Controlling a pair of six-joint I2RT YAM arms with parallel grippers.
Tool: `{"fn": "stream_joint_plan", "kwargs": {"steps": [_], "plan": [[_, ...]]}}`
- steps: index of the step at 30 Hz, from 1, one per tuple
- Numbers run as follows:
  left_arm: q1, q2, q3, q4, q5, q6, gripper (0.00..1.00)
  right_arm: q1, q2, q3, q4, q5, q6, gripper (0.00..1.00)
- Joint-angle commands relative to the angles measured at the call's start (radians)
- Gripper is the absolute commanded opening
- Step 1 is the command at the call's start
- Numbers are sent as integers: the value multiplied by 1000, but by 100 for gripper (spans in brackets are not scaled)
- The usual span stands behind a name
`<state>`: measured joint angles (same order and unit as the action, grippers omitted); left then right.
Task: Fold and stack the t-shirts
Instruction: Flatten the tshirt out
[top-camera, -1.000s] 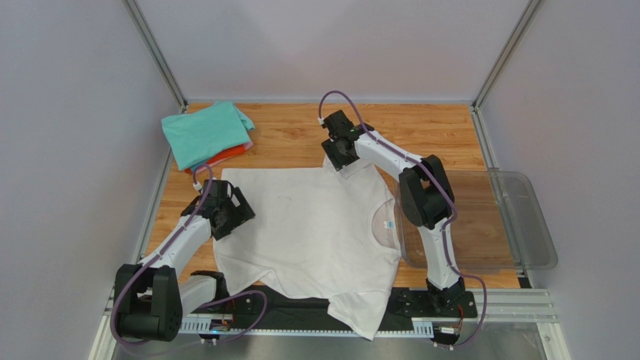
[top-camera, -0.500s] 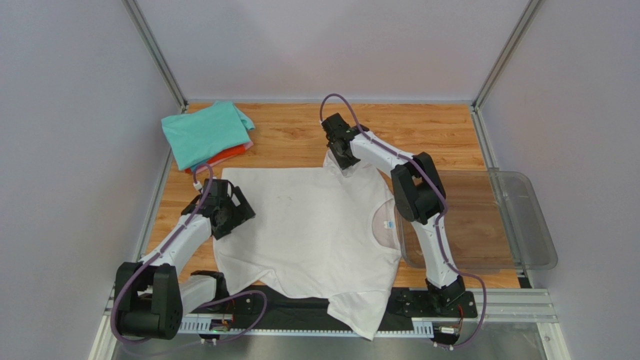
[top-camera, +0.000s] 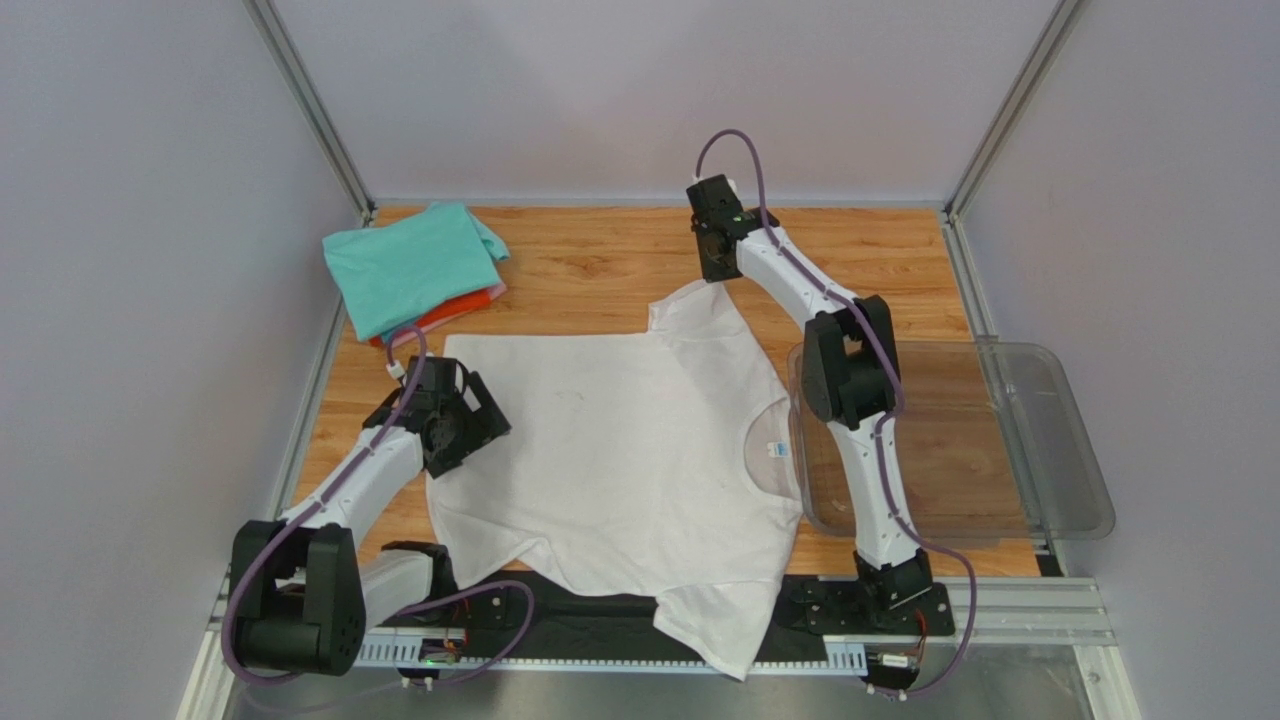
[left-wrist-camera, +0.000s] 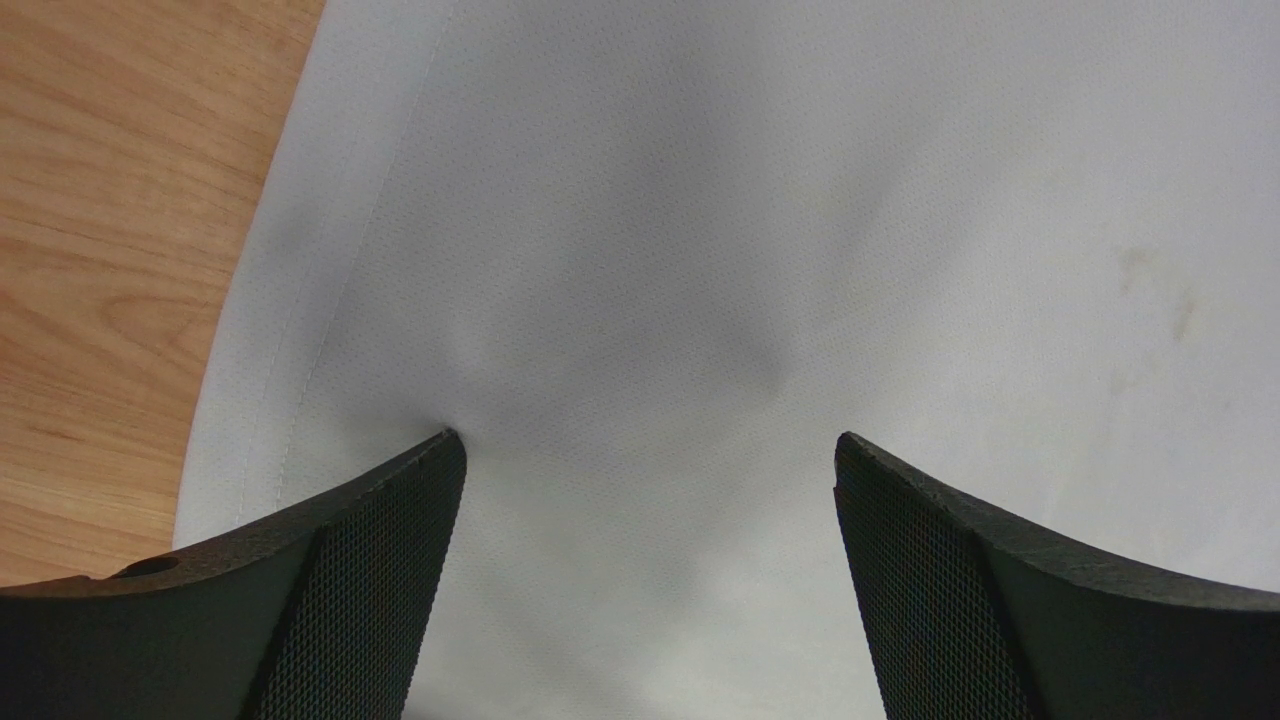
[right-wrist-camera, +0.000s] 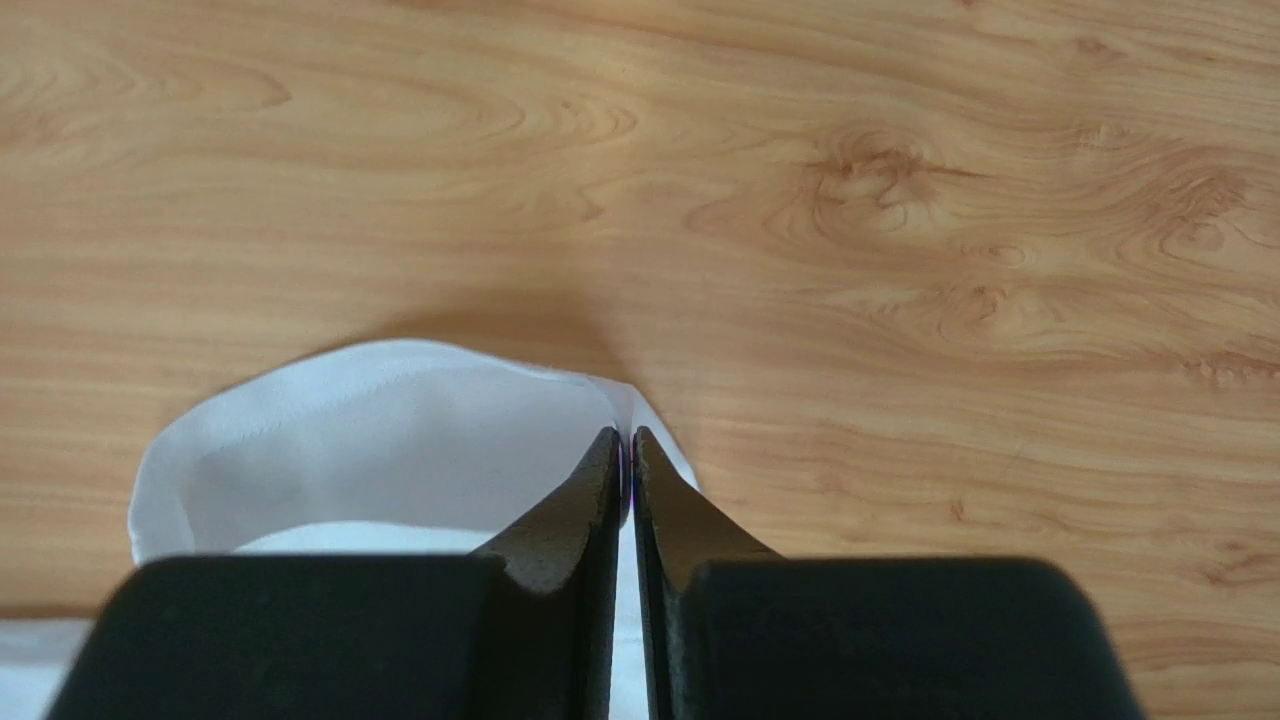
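A white t-shirt (top-camera: 631, 450) lies spread flat on the wooden table, its neck with a blue label (top-camera: 774, 447) toward the right. My right gripper (top-camera: 717, 275) is shut on the far sleeve (right-wrist-camera: 376, 435), with white cloth pinched between its closed fingers (right-wrist-camera: 571, 510), and the sleeve is drawn out toward the back. My left gripper (top-camera: 451, 420) stands open low over the shirt's left hem (left-wrist-camera: 301, 300), its fingertips (left-wrist-camera: 406, 495) touching the cloth with nothing gripped. At the back left, a folded teal t-shirt (top-camera: 413, 263) tops a stack with pink (top-camera: 496, 282) and orange-red (top-camera: 466, 308) edges showing.
A clear plastic bin (top-camera: 1052, 435) sits at the right edge of the table, beside the shirt's neck. Bare wood (right-wrist-camera: 932, 225) lies beyond the right gripper. The near sleeve (top-camera: 721, 630) hangs over the front rail between the arm bases.
My right gripper has shut on the far sleeve and moved back and to the right, stretching the sleeve out. The left arm has not moved.
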<state>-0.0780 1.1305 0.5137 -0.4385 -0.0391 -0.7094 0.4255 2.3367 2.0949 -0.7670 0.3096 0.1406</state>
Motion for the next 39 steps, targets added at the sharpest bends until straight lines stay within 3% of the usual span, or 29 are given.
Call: {"fn": "stream_joint_plan", "kwargs": {"steps": [1,7,8,10,14,15,16,22,28,30,33,39], "plan": [[1,34,-18,-25,-4,7,100,-28,73,74,-2,-44,48,9],[1,22,-24,-26,-2,10,100,-63,130,203,37,-104,-6,20],[1,18,-24,-28,-1,11,100,-68,130,221,32,-110,-12,27],[1,11,-26,-26,2,13,100,-74,104,232,21,-113,-29,56],[1,-1,-33,-20,13,13,100,-71,-17,122,6,-173,-30,73],[1,-3,-34,-17,18,14,100,-70,-45,47,15,-219,-27,97],[1,-9,-37,-14,19,16,100,-61,-100,15,18,-236,-21,100],[1,-54,-24,-19,30,30,100,33,-299,-283,41,-251,16,100],[1,-78,97,-130,-44,37,100,165,-431,-525,101,-170,149,100],[1,-63,129,-160,-39,27,100,196,-474,-617,127,-100,201,100],[1,-32,151,-144,-10,13,100,223,-525,-746,199,-110,249,100],[1,113,218,-128,22,30,100,222,-528,-842,247,-122,258,100]]}}
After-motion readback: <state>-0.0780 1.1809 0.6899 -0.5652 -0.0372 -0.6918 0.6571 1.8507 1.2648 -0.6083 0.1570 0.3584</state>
